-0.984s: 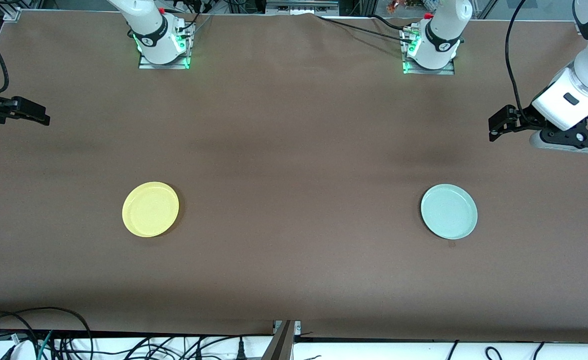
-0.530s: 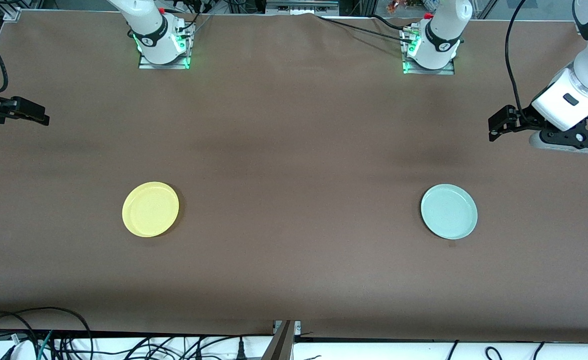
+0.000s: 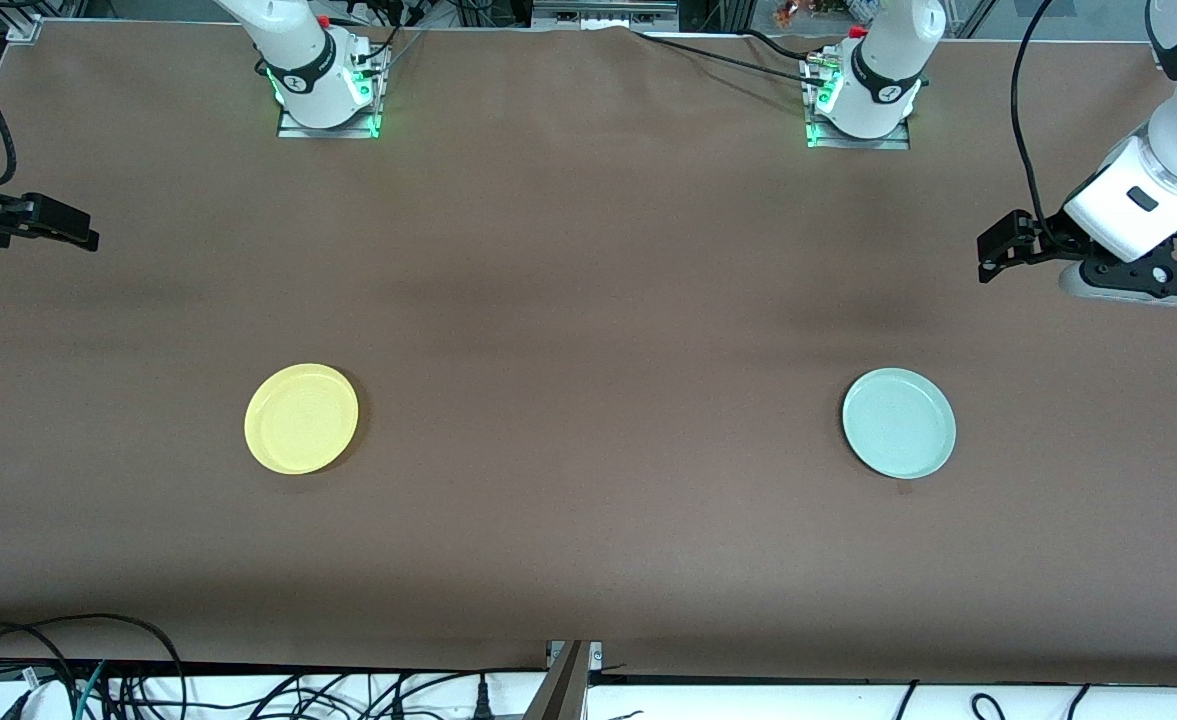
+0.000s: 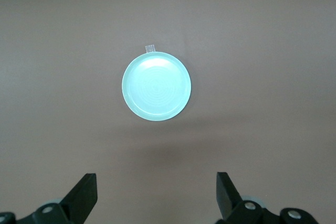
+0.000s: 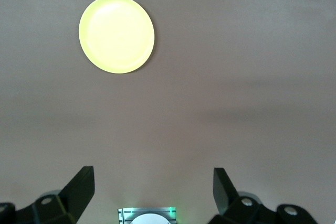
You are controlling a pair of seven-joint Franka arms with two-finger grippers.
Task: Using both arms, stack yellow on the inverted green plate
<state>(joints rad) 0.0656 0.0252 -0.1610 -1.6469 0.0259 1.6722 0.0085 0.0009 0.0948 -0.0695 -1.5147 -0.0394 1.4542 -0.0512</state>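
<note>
The left arm is seen at the right edge of the front view, bent down from the upper right corner, and its wrist is held high above the table. The left gripper is held with its fingers wide apart and nothing between them. The right gripper is kept at the left edge of the front view, also spread wide and empty.

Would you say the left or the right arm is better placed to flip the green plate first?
Left, probably. The green plate lies rim-up toward the left arm's end of the table, centred ahead of the open left gripper. The open right gripper faces the yellow plate instead.
</note>
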